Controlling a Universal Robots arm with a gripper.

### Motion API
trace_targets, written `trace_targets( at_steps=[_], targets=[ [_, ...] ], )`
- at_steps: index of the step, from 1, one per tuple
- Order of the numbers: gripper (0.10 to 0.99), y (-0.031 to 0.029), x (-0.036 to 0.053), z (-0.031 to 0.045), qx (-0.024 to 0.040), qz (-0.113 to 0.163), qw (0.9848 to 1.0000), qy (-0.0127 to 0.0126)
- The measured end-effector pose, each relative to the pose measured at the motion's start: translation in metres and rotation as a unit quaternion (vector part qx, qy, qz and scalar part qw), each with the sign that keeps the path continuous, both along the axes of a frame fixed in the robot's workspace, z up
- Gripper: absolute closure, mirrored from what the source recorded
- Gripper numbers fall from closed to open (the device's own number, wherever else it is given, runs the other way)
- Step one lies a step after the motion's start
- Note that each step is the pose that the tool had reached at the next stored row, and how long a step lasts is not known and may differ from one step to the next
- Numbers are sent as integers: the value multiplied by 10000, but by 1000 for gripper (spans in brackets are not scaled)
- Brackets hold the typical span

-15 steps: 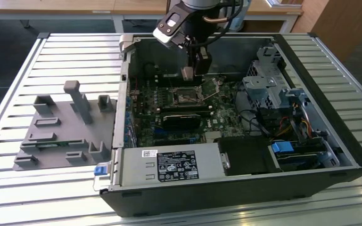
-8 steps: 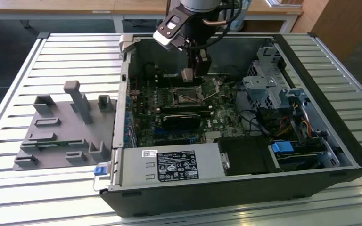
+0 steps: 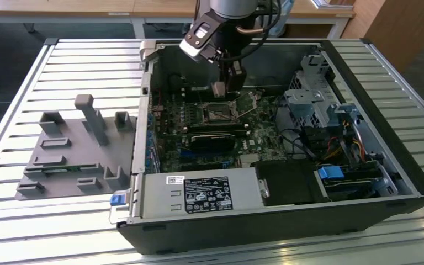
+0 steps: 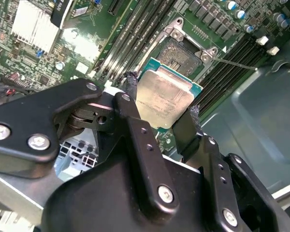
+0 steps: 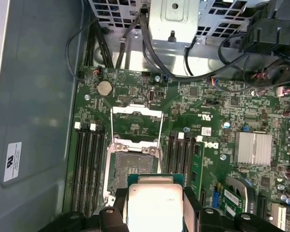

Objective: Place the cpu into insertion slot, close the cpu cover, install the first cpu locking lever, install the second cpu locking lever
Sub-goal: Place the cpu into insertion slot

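My gripper (image 3: 218, 88) hangs inside the open computer case, shut on the cpu (image 3: 217, 89). In both wrist views the cpu (image 4: 164, 99) (image 5: 154, 205) is a pale silvery square with a green rim, clamped at two opposite edges by black fingers (image 4: 129, 89). It hovers above the motherboard, just beside the insertion slot (image 5: 134, 169) (image 4: 176, 55) (image 3: 216, 112), whose dark centre lies bare. The cpu cover (image 5: 135, 109) stands flipped open on the slot's far side. A thin metal locking lever (image 4: 232, 63) sticks out past one corner of the slot.
Long black memory slots (image 5: 89, 164) flank the slot on both sides. A finned heatsink (image 5: 253, 147) sits on the board nearby. A drive cage with cables (image 3: 311, 105) and a power supply (image 3: 197, 193) fill the case. A grey parts fixture (image 3: 72, 149) stands on the slatted table (image 3: 20, 232).
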State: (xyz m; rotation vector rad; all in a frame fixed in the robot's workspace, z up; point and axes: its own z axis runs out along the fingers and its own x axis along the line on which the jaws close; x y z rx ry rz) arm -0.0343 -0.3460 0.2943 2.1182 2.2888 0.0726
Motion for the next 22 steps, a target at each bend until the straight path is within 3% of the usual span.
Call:
trace_targets(
  at_steps=[4, 14, 22],
  targets=[
    [545, 36, 2, -65, 1, -4, 10000, -1],
    [545, 51, 2, -216, 0, -5, 10000, 0],
    [545, 83, 3, -290, -1, -6, 10000, 0]
  ],
)
